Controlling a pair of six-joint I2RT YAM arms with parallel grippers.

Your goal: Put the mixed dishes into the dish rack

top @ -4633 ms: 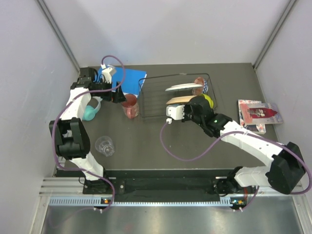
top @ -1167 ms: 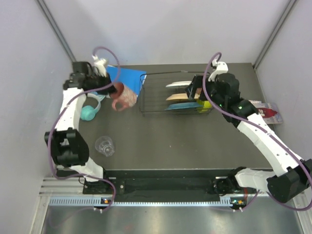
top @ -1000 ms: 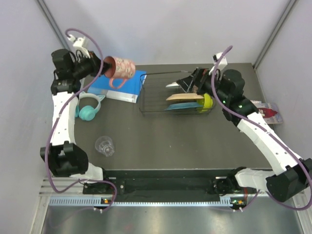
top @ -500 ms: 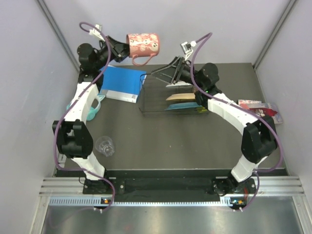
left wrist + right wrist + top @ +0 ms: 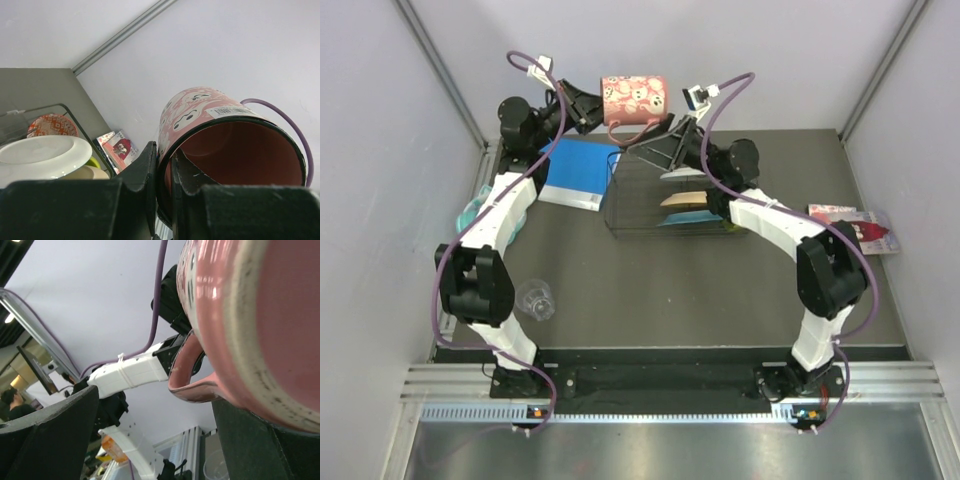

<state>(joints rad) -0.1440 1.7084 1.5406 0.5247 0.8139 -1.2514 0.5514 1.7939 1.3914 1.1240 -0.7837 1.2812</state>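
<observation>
A red tumbler (image 5: 635,98), pink with white ghost figures and a handle, hangs on its side in the air above the back left corner of the dish rack (image 5: 620,215). My left gripper (image 5: 595,108) is shut on its rim, one finger (image 5: 147,170) outside the wall and one inside. My right gripper (image 5: 660,150) is open just under the tumbler (image 5: 240,315), its jaws wide on either side of the handle (image 5: 190,385). The black wire rack holds a white plate (image 5: 682,172), a peach plate (image 5: 685,199) and a teal plate (image 5: 695,217). A clear glass (image 5: 535,298) stands on the table at the near left.
A blue book (image 5: 570,172) lies left of the rack, with teal headphones (image 5: 470,210) partly hidden behind the left arm. A printed packet (image 5: 850,228) lies at the right. In the left wrist view a red patterned bowl (image 5: 52,125) and a lime bowl (image 5: 94,161) sit in the rack.
The left arm has lifted the tumbler up and carried it rightward over the rack's back corner. The right arm has swung up and left to meet it, and its jaws have opened wide.
</observation>
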